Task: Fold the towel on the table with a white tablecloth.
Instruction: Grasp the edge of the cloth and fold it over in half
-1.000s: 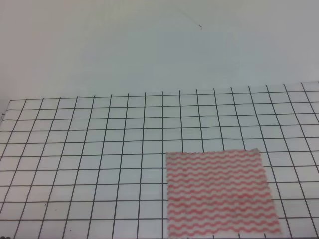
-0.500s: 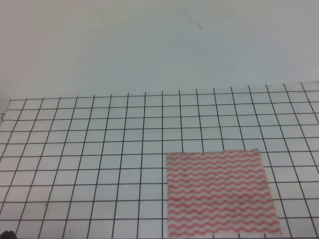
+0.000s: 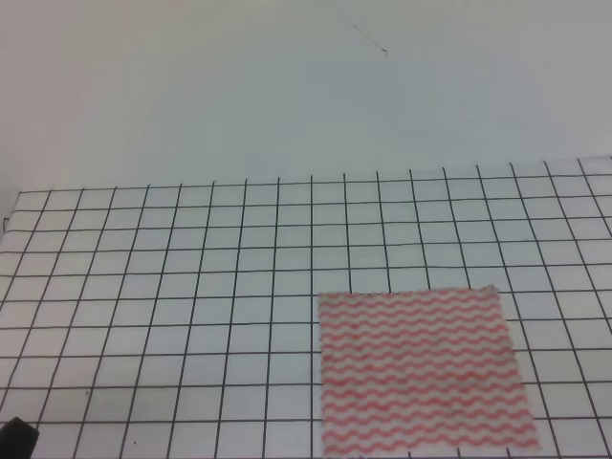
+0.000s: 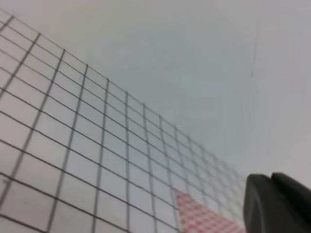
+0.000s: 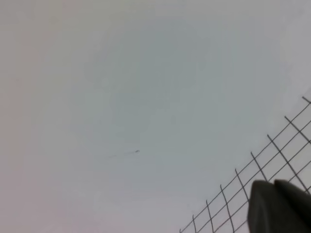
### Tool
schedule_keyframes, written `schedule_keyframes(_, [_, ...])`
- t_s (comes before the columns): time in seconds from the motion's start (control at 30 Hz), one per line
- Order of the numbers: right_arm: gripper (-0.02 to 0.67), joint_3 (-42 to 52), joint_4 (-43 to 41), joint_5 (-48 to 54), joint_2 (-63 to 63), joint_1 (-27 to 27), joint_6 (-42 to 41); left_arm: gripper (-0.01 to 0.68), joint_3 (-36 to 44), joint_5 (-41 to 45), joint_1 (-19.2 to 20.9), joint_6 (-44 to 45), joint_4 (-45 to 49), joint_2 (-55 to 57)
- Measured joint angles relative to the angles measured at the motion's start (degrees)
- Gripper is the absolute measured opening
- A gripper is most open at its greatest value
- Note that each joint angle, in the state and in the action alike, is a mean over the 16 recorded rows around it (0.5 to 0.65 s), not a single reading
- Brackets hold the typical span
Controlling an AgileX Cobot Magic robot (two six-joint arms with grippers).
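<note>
The thin red-pink wavy-striped towel (image 3: pixel 423 371) is laid flat on the white black-gridded tablecloth (image 3: pixel 191 287), at the bench's near right. Its sides appear nearly equal; stripes run left-right. If one layer is pinched unevenly, a skewed fold is risked. The state of both arms' fingers cannot be told.

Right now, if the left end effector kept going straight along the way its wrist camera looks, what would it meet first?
Probably the pale wall at the gridded tablecloth's far edge, beyond the towel, whose corner lies nearer, to the lower right. Only a dark part of the left end effector shows, so depth and exact heading are uncertain.
</note>
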Motion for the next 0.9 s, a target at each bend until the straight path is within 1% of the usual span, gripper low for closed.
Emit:
schedule_keyframes(0.1, [-0.001, 0.00, 5.66, -2.33, 0.08, 0.00, 0.02, 0.000, 0.00, -0.95, 0.00, -0.95, -6.33, 0.00])
schedule_keyframes(0.23, [-0.001, 0.00, 9.15, -3.90, 0.00, -0.01, 0.03, 0.000, 0.00, -2.88, 0.00, -1.38, -13.00, 0.00])
schedule_keyframes(0.33, [-0.001, 0.11, 10.10, -3.63, -0.08, -0.02, -0.72, 0.000, 0.00, -3.96, 0.00, -1.24, -15.94, 0.00])
schedule_keyframes(0.47, [-0.001, 0.09, 11.38, -1.01, 0.00, -0.02, -2.97, 0.000, -0.01, -5.11, 0.00, -1.01, -17.04, 0.00])
schedule_keyframes(0.63, [-0.001, -1.43, 12.69, 4.80, 0.06, -0.02, -10.01, 0.000, -0.57, -5.03, 0.00, 1.87, -16.91, 0.00])
schedule_keyframes(0.77, [-0.001, -4.26, 12.52, 9.91, 1.00, -0.02, -17.48, 0.000, -2.20, -2.67, 0.00, 7.71, -16.79, 0.02])
schedule_keyframes(0.9, [-0.001, -8.85, 9.25, 14.50, 4.23, -0.01, -23.70, 0.000, -4.74, -0.03, 0.00, 14.87, -16.63, 0.60])
